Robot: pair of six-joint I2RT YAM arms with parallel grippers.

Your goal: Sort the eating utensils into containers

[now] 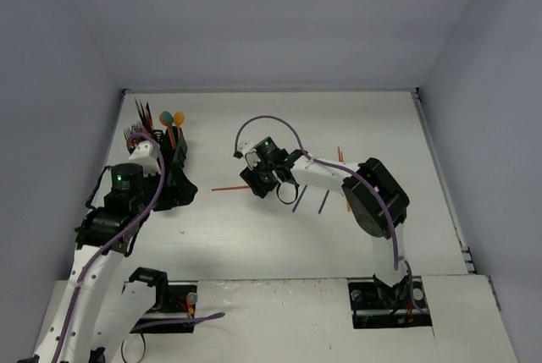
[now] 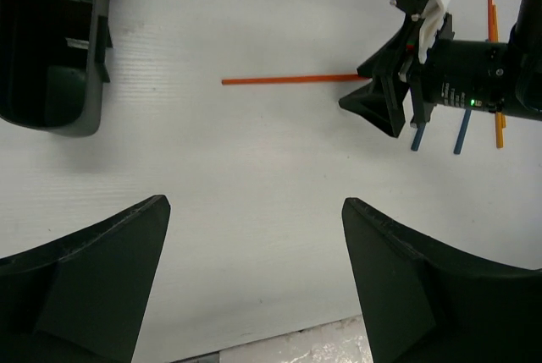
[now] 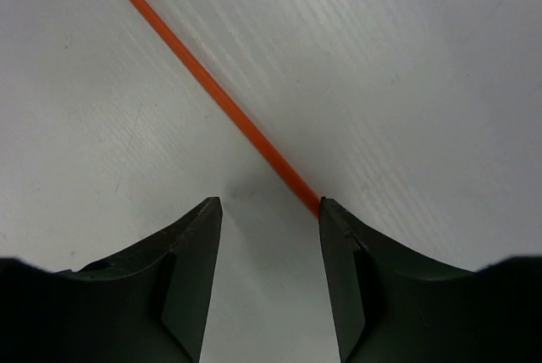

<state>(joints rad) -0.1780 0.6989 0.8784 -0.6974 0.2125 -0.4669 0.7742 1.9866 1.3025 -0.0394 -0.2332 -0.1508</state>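
Right tool: hovering low over the white tabletop near its middle, fingers standing apart, pinching nothing.
Orange utensil: lying flat on the tabletop, slim and straight, stretching away from the right tool toward the caddy side; near end meeting the tip of one finger rather than sitting in the gap between the two.
Left tool: hanging above bare tabletop just beside the caddy, fingers spread wide, gripping nothing.
Caddy: standing at the back left of the tabletop, black, well apart from the loose pieces; partly hidden by the left arm in the overhead view.
Sorted pieces: standing upright in the caddy, among them two spoons, one orange and one teal, bowls pointing up, with forks and dark thin handles fanning out beside them; exact compartments impossible to tell.
Blue utensils: two lying side by side on the tabletop, poking out from under the right arm.
More orange utensils: lying on the tabletop beyond the right arm, far from the caddy, partly covered by the arm.
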